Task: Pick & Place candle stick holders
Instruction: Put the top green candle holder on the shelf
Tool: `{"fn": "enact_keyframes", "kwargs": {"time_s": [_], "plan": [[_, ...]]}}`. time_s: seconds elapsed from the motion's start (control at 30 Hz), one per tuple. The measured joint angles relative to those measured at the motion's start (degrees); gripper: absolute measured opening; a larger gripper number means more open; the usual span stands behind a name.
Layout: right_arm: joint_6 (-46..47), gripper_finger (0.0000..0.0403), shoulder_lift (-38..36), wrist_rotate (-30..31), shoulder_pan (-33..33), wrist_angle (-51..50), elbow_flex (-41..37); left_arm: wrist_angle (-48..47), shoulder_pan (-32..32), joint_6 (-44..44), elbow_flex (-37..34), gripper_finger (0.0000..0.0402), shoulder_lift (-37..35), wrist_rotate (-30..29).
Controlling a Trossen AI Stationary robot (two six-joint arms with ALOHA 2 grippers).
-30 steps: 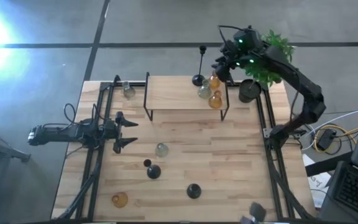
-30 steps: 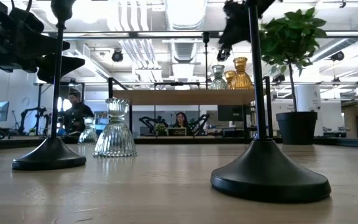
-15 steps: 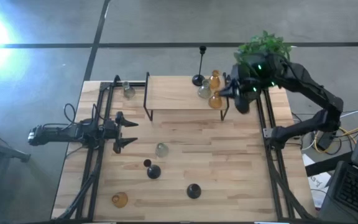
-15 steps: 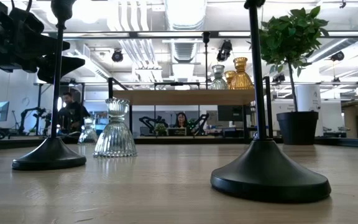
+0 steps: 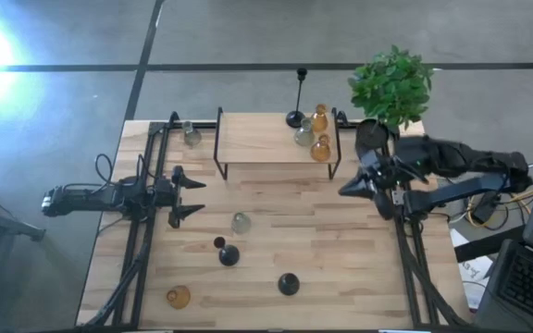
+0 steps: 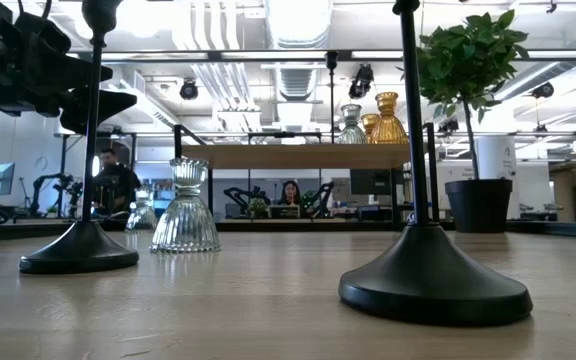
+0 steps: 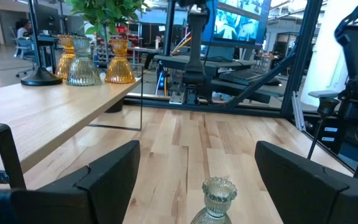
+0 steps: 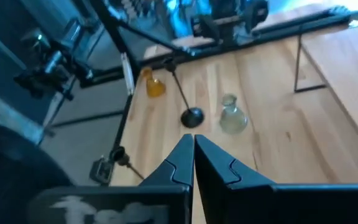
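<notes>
While the left gripper [image 5: 185,196] waits with its two dark fingers spread wide and empty, well to the left of the low wooden shelf with black metal legs [image 5: 266,139], the right gripper [image 5: 350,189] hangs off the shelf's front right corner with its fingers pressed together on nothing, as the right wrist view confirms [image 8: 193,155]. On the shelf's right end stand four candle stick holders: a tall black round-based holder with a thin stem [image 5: 296,116] at the back edge, an amber glass bulb holder [image 5: 318,119] just beside it, a clear-grey glass bulb holder [image 5: 303,137] in front of these, and a second amber glass bulb holder [image 5: 320,149] at the front right corner. A green plant in a black pot [image 5: 392,85] stands on the light wooden table [image 5: 276,240], just off the shelf's right end. Off the shelf's left end sits another clear glass holder [image 5: 191,136]. In front of the shelf, on the table, lie a clear ribbed glass holder [image 5: 240,222], nearest the left gripper's fingers [image 7: 207,200], two black stemmed holders [image 5: 228,252] [image 5: 289,283] farther forward, and an amber glass holder [image 5: 179,297] farthest from the shelf.
</notes>
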Motion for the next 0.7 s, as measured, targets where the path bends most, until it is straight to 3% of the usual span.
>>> {"fn": "enact_keyframes", "kwargs": {"time_s": [0.23,0.4,0.53,0.7], "plan": [[1.32,0.0008,-12.28,8.04,4.73,21.19,-20.51,0.00,0.00,-0.01,-0.01,0.0323,0.01,0.00],[1.35,0.0008,-16.59,10.33,4.46,24.45,-29.92,0.00,0.00,0.00,-0.01,0.0323,0.00,-0.01],[-0.22,0.0008,-18.17,9.66,4.65,27.72,-35.53,0.00,0.00,-0.01,0.01,0.0323,0.01,-0.01],[-8.97,0.0008,-21.40,-0.49,4.81,30.37,-42.69,0.00,0.00,0.01,0.00,0.0323,0.00,0.00]]}}
